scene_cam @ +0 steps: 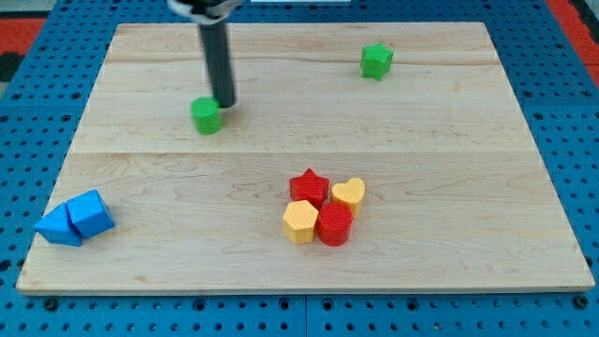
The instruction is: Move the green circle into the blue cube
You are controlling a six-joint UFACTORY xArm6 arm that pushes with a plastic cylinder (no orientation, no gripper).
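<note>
Our rod has no jaws to spread or pinch: my tip (pixel 225 103) rests against the green circle (pixel 207 115) (its upper right edge), with the blue cube (pixel 91 212) well away toward the view's lower left.

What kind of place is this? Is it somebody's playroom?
More likely a robot test bench. A wooden board lies on a blue pegboard, small coloured blocks sit about, and my tip is beside the green circle.
</note>
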